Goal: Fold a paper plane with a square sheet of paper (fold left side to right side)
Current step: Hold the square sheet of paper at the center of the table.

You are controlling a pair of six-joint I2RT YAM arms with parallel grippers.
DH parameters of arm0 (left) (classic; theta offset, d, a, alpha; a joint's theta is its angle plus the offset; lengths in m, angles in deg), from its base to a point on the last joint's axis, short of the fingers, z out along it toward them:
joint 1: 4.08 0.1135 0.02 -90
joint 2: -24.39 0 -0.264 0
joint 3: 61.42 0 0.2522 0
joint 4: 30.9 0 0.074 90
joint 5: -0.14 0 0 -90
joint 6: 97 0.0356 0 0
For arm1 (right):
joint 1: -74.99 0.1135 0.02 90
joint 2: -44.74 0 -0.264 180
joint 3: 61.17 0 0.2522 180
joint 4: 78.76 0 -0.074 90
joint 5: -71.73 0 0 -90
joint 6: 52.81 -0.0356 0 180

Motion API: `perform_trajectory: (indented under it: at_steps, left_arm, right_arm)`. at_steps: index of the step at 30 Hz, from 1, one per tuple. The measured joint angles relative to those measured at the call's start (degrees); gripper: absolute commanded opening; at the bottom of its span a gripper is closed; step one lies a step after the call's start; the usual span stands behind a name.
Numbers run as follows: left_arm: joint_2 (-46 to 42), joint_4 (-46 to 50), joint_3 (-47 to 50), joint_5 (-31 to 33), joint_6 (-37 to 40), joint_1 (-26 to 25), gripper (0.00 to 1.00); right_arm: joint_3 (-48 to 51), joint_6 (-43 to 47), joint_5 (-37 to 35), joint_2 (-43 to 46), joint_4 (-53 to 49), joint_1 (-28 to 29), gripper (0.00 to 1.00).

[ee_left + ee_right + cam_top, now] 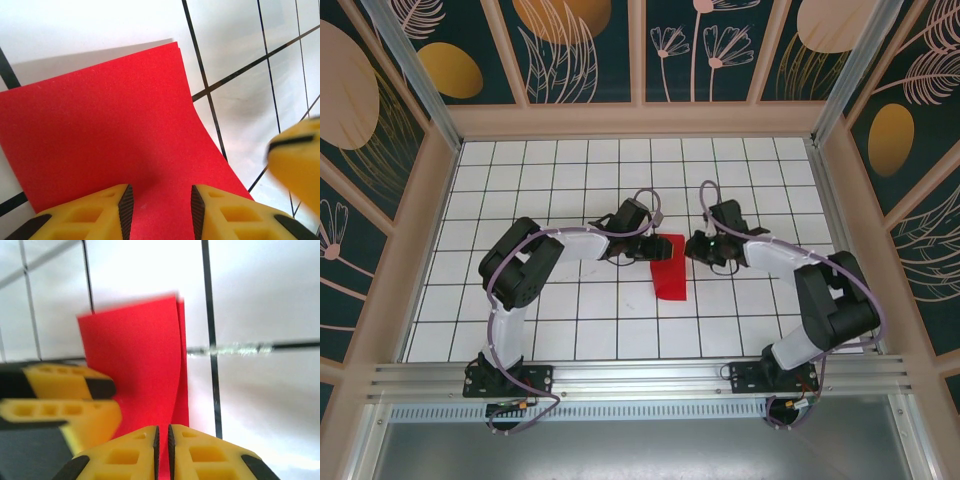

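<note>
The half-folded red paper point(668, 268) lies on the tabletop point(570, 330) between the left end effector point(160, 212), jaws partly apart over it, and the right end effector point(162, 452), nearly closed at its edge, where any drag could skew the bowed top layer.
</note>
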Motion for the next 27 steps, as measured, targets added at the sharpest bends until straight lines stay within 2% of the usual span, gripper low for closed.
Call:
perform_trajectory:
  at_steps: [5, 16, 27]
  left_arm:
    - [0.00, 0.00, -0.07, 0.26, 0.00, -0.11, 0.39]
    - [0.04, 0.00, -0.13, 0.26, 0.00, -0.11, 0.38]
    - [-0.33, -0.11, 0.02, -0.04, 0.50, -0.42, 0.45]
  right_arm:
    - [-3.74, 0.00, 2.71, -2.45, 2.12, -1.57, 0.15]
    - [-11.65, -0.04, 6.71, -17.99, 4.70, -0.26, 0.15]
    - [-13.60, 0.15, 5.29, -20.70, 3.48, 0.52, 0.15]
